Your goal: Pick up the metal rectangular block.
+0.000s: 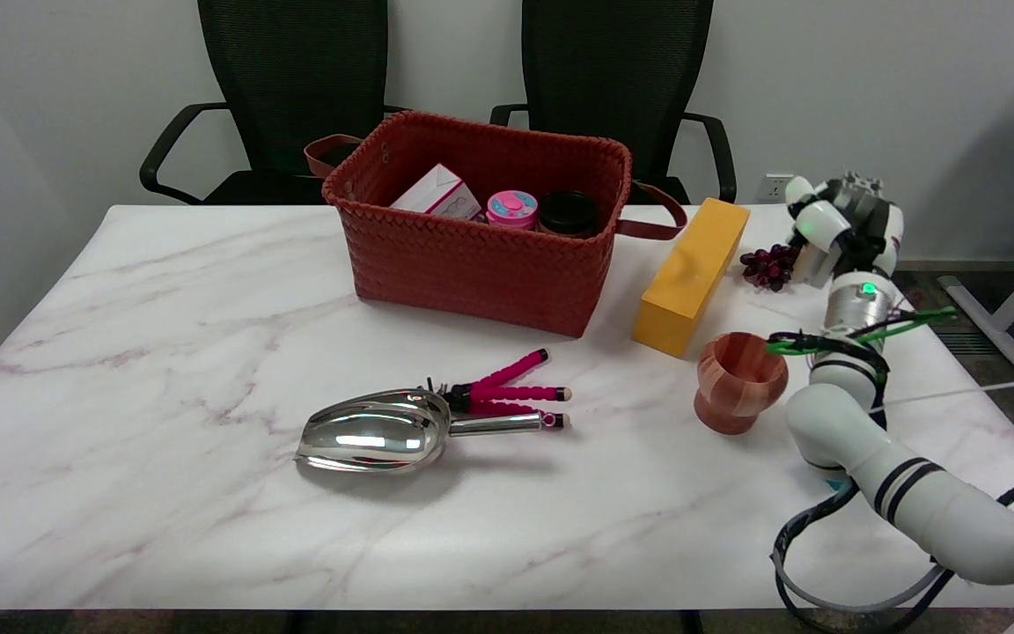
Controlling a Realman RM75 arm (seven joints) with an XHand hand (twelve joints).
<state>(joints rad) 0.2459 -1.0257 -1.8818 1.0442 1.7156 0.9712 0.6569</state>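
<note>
Biggest thing first: the white marble-look desk [164,352] carries everything, with two black mesh office chairs [296,79] parked behind it.

Next is the red-brown woven basket [472,264] at the far middle. It looks like it's just storage for a white-and-pink carton [437,195], a round pink tin [511,209] and a black-lidded jar [568,212].

The robot's white right arm [894,475] comes in from the lower right and bends up along the desk's right edge. That parks the hand [841,220] in the air at the far right, over by the desk's back corner. The hand isn't carrying anything I can see. It's turned so that the fingers are hard to make out, but they're closed.

The task's thing has to be the long yellow rectangular block [690,275], though I can't confirm it's metal from here. It lies flat on the desk just right of the basket, angled away from the camera. Its top is clear, so my guess is a reach from above works.

The rest is clutter:
- A shiny steel scoop [375,433] sits mid-desk with a pink-legged mini tripod [507,387] against its handle.
- A small turned wooden cup [738,380] stands near the block's near end and could get bumped.
- A dark purple grape bunch [768,264] lies between the block and the hand.
</note>
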